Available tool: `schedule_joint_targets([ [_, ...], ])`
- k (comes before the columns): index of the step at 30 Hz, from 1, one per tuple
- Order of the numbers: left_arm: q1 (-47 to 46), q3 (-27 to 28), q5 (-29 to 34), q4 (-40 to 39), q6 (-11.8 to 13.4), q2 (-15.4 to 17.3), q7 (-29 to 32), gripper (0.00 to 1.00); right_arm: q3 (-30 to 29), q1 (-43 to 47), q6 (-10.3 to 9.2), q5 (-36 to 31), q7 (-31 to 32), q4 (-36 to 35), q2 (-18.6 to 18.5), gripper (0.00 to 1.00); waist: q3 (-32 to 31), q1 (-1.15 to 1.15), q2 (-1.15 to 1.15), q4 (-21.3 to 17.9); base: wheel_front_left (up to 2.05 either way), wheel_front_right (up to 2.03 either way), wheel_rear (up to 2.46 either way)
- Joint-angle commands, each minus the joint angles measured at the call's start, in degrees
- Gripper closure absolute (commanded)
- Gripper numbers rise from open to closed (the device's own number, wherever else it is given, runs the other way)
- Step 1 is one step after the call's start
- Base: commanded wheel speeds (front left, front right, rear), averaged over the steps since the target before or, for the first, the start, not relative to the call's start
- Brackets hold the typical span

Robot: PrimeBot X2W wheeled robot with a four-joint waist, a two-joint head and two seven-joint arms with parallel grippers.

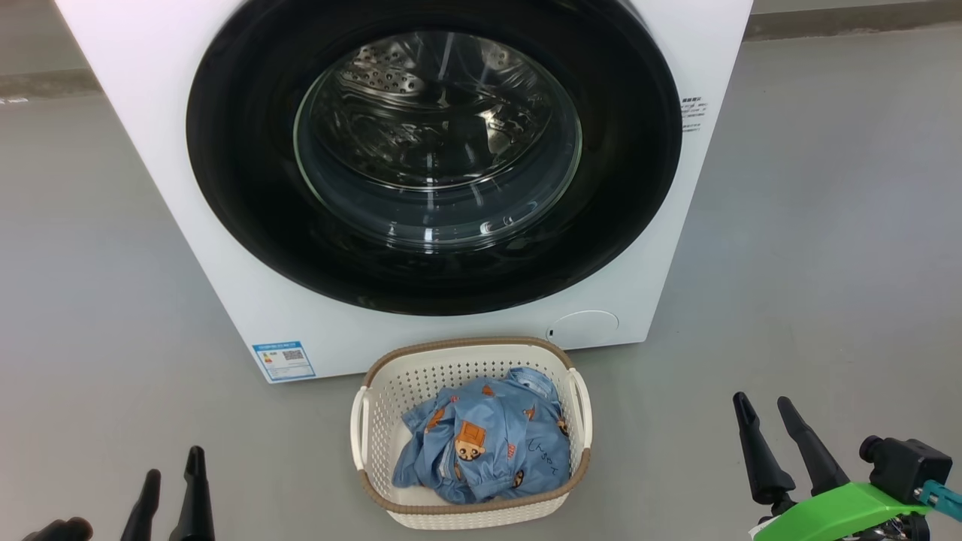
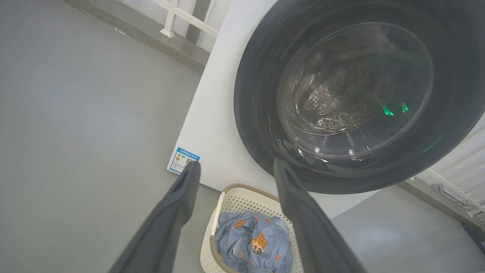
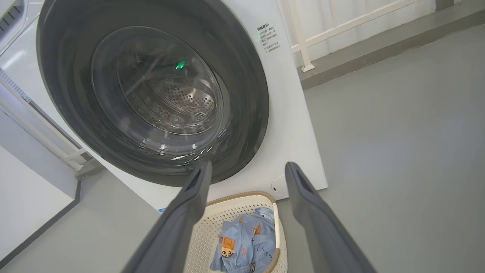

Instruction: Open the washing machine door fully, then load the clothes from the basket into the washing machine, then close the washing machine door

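Head view: a big white boxy front-loading washing machine point(image 1: 338, 342) stands on the smooth grey floor point(image 1: 812, 263), its front facing the robot.
Door: the large round washing machine door point(image 1: 436, 143), with a glossy black rim and a bulging clear glass centre, is closed flush against the machine front.
Drum: the perforated steel drum point(image 1: 391, 68) is visible through the glass.
Front panel: a small blue label point(image 1: 283, 361) sits at the lower left corner, and a round white cap point(image 1: 582, 328) at the lower right.
Basket: the small cream-white perforated plastic basket point(image 1: 470, 343) with a brown woven-look rim rests on the floor just in front of the machine, below the door.
Clothes: the light blue fabric clothes point(image 1: 488, 443), printed with orange and brown figures, lie crumpled inside the basket.
Left end effector point(image 1: 174, 466): two dark fingers spread apart and holding nothing, at the lower left, well apart from the basket.
Right end effector point(image 1: 763, 400): fingers likewise parted and holding nothing, at the lower right, clear of the basket.
Wrist views: each pair of fingers points toward the door and the basket, touching neither.
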Motion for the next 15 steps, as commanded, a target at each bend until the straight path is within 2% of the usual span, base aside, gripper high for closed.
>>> schedule_joint_targets([
  [1,-0.6,1.7,2.3,-1.8,-0.1,1.3,-0.8,0.00,0.9,-1.4,-0.04,-2.2,-1.0,-1.4,-1.1,0.00,0.0,0.00,0.00,0.0,0.00,0.00,0.00],
  [15,0.2,2.3,10.6,-2.7,-0.1,1.7,-3.0,0.00,-0.1,-1.1,-0.05,-10.0,-3.2,-1.2,-0.5,0.00,0.0,0.00,0.00,-0.1,0.00,0.00,0.00],
])
